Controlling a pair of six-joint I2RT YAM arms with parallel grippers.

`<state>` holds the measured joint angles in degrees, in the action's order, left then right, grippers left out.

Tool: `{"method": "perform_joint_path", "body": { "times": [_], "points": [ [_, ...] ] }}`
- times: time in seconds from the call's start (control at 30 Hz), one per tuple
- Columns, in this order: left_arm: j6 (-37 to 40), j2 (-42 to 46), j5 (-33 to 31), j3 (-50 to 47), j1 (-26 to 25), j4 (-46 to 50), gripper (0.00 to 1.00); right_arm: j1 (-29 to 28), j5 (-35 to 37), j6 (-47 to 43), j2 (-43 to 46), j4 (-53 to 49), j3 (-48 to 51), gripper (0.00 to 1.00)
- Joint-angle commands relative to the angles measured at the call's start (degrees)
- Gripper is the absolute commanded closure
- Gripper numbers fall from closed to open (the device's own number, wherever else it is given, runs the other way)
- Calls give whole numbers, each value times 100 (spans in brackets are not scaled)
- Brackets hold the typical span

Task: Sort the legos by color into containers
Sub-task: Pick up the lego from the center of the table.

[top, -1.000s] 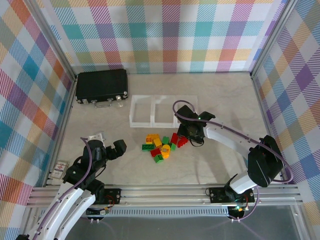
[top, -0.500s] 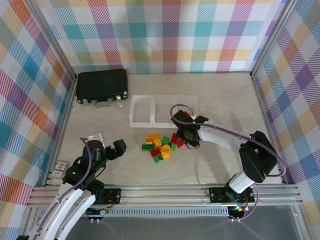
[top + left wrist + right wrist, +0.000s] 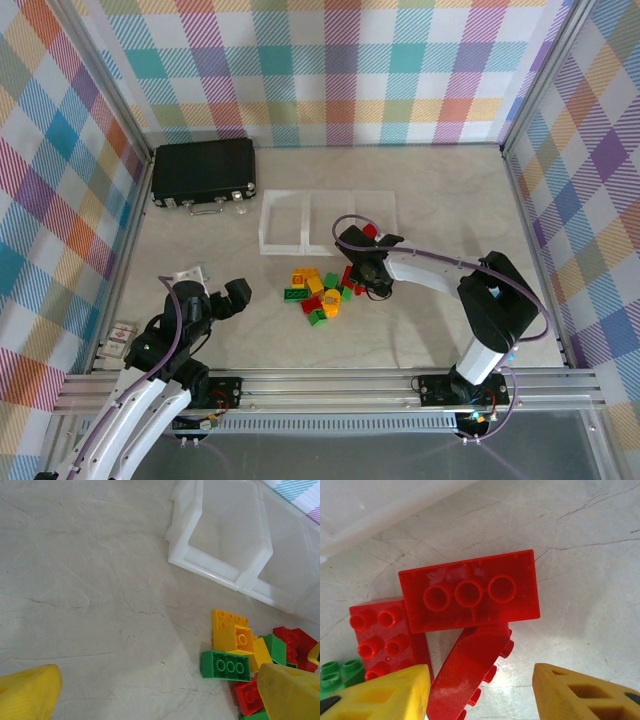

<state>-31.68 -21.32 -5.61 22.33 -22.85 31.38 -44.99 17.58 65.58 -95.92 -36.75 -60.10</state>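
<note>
Legos lie in a loose heap on the table, just in front of the containers and apart from them. In the right wrist view the two yellow fingers of the right gripper stand apart with a tilted red brick between them. The finger on the left of that picture is right against the brick, and a strip of bare table separates the brick from the other finger, so nothing is clamped. Just above the tilted brick lies a longer red brick, hollow side up, with three round sockets showing. A red studded brick sits to its left and a green brick at the edge. From above, the right gripper is low over the right end of the heap, close to the front wall of the right-hand tray. The left gripper has its yellow fingertips spread to the two lower corners of its view and holds nothing. Ahead of it lie an orange brick and a green brick, touching, with red ones beyond. From above, the left gripper is well to the left of the heap. The containers are three white trays in a row, and a black case lies behind them to the left.
</note>
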Motion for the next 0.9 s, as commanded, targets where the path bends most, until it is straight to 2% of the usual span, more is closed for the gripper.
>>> {"method": "perform_joint_path", "body": {
  "times": [0.0, 0.6, 0.87],
  "points": [
    [99, 97, -89, 0, -51, 18, 0, -43, -36, 74, -88, 56, -77, 47],
    [134, 57, -74, -44, -53, -81, 0, -45, 5, -67, -365, 152, -11, 60],
    [151, 84, -104, -62, -53, -33, 0, -55, 140, -476, 30, 62, 7, 69]
  ]
}}
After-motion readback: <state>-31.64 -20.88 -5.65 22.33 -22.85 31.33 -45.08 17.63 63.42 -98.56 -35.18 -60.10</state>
